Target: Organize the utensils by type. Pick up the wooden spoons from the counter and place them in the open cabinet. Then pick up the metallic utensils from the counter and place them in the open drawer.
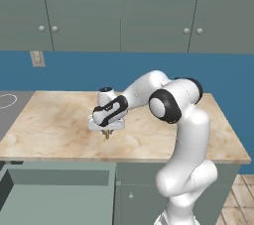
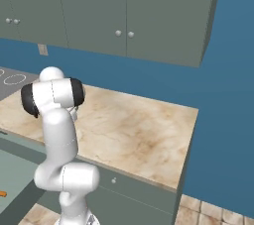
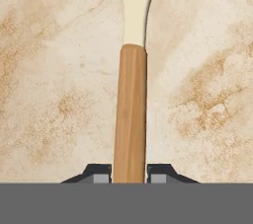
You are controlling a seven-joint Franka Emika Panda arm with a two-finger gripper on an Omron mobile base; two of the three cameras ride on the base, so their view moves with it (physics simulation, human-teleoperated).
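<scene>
One wooden spoon (image 3: 130, 114) sits in the claw (image 3: 129, 173). Hand view: orange-brown handle runs straight up from between the two dark finger tips (image 3: 101, 172), w/ the pale cream neck + start of the bowl cut off at the top edge. Tips sit tight against both sides of the handle, no gap visible, so the claw is closed down on it near the handle end. Spoon lies over the beige marbled counter (image 3: 54, 80); can't tell whether it's resting on the slab or just lifted.

Left base view, left to right: light switch plate (image 1: 37, 58) on the blue wall at far left, under the grey-green upper cabinets (image 1: 79, 11), doors closed. Below the counter edge at lower left, the open drawer (image 1: 59, 196) is pulled out, wide + shallow, grey-green. On the counter (image 1: 54, 125) towards the middle, the claw (image 1: 106, 134) points down at the slab, hand low over the front half; a small orange-brown bit shows under it, touching or nearly touching the surface. White arm w/ dark joints bends back to the right + down to the base at lower right. Tiled floor (image 1: 243, 201) at far right.

Right base view, left to right: orange sliver (image 2: 3, 194) at the left edge, low down, too small to ID. Arm's elbow blocks the hand. Counter (image 2: 139, 135) stretches right to its end; closed upper cabinets (image 2: 124, 16) above.
</scene>
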